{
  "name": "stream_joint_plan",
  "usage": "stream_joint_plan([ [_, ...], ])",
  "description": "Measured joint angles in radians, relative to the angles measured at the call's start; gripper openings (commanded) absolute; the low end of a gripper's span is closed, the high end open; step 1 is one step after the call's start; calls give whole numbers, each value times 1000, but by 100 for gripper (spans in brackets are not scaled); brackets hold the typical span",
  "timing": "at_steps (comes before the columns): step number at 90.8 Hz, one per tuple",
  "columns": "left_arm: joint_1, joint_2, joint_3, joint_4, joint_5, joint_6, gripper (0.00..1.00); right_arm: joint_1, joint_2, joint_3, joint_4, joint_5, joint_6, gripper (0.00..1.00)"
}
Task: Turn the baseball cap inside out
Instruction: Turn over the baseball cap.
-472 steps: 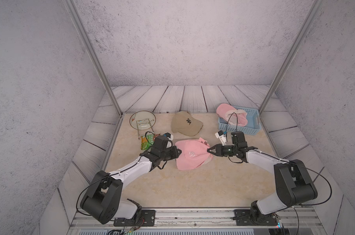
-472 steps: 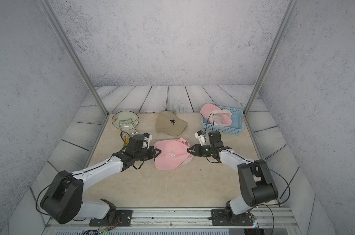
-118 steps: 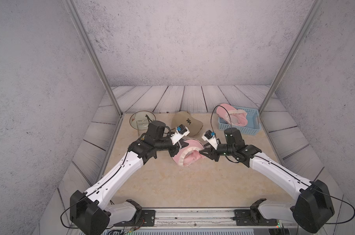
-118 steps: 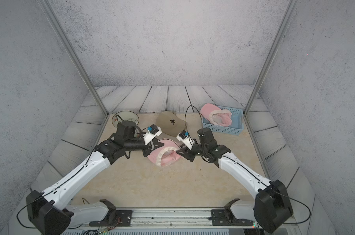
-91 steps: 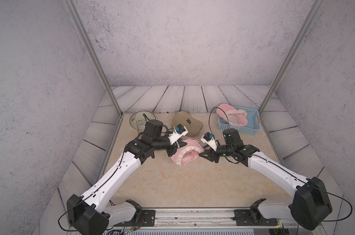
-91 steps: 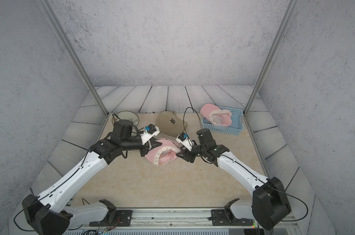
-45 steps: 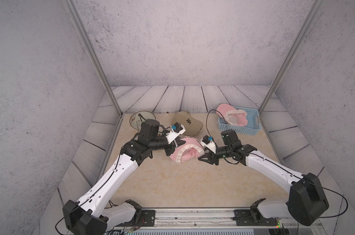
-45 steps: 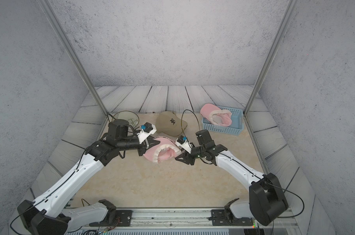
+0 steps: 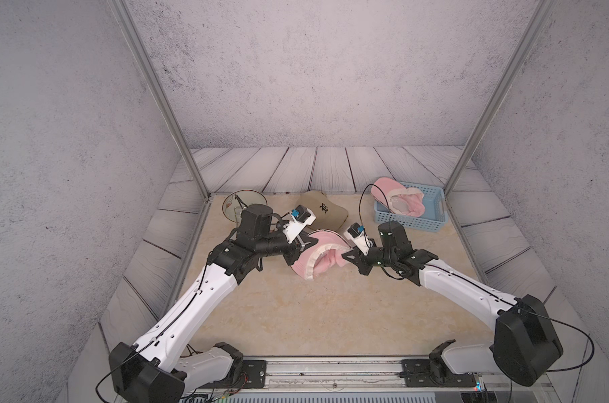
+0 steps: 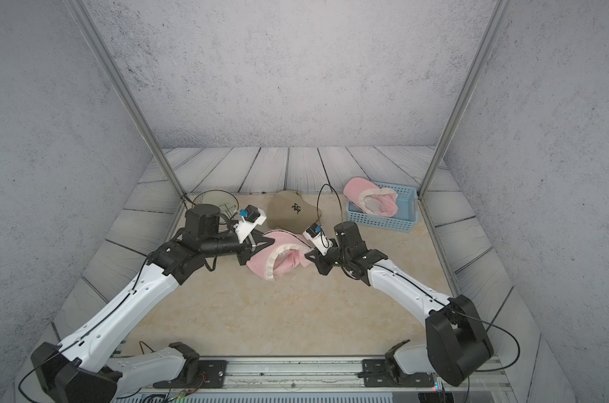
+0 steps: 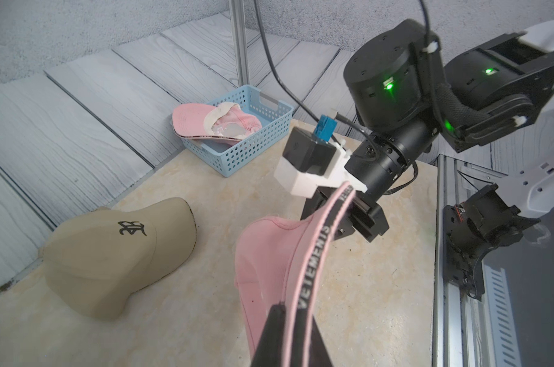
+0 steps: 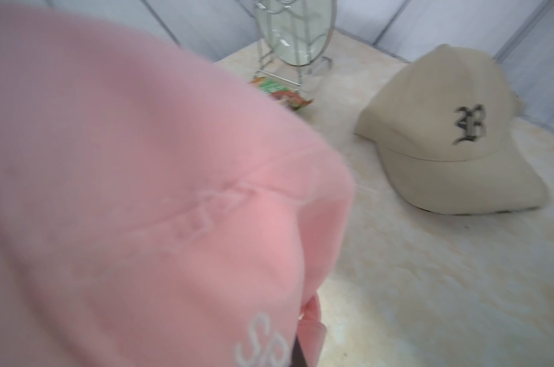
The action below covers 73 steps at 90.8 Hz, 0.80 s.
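Left gripper (image 9: 301, 245) clamps the pink baseball cap (image 9: 325, 260) by its lettered edge; right gripper (image 9: 345, 256) is closed on the opposite side. Cap hangs between them, lining exposed, seemingly spread so the crown can be pushed through.

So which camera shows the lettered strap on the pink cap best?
Left wrist view: the strap runs close and sharp, lettering readable. Right wrist shows the pink cap only blurred; in both top views the cap is too small.
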Motion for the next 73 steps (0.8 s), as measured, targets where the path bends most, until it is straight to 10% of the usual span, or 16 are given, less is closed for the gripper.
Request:
stream_joint_plan([
  [31, -13, 32, -7, 110, -113, -246, 0, 48, 79, 128, -55, 399, 263, 14],
  [73, -11, 10, -26, 103, -205, -389, 0, -34, 156, 138, -155, 463, 372, 31],
])
